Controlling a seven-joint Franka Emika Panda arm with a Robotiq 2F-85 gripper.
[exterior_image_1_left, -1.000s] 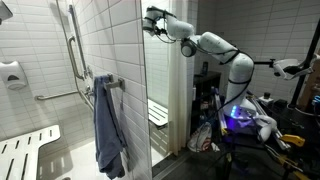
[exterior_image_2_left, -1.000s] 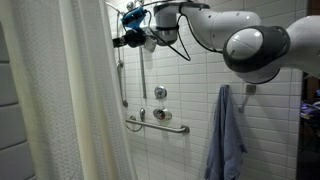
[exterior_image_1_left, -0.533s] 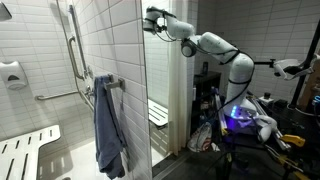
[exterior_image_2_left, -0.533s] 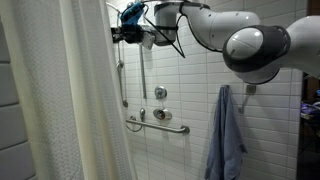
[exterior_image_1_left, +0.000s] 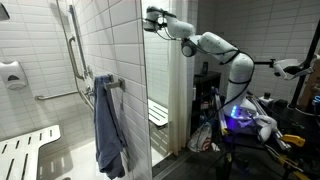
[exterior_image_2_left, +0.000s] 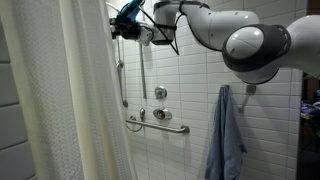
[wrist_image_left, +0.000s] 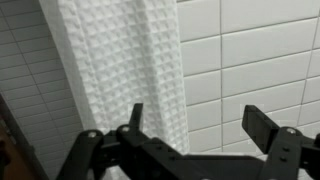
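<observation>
Our gripper (exterior_image_2_left: 119, 27) has edged up and closer to the white shower curtain (exterior_image_2_left: 70, 100) since a second ago; its jaws stand wide apart, gripping nothing.

Headcount from my remote station: nearly everything in this shower stall comes as a single.
I count one arm (exterior_image_2_left: 250, 40) carrying one tool (wrist_image_left: 195, 128), one white shower curtain (exterior_image_2_left: 70, 100), one blue towel (exterior_image_2_left: 226, 135), one upright grab bar (exterior_image_2_left: 122, 80), one level grab bar (exterior_image_2_left: 158, 125), two round valve knobs (exterior_image_2_left: 160, 92), one fold-down seat (exterior_image_1_left: 25, 150) and one wall dispenser (exterior_image_1_left: 12, 73).
</observation>
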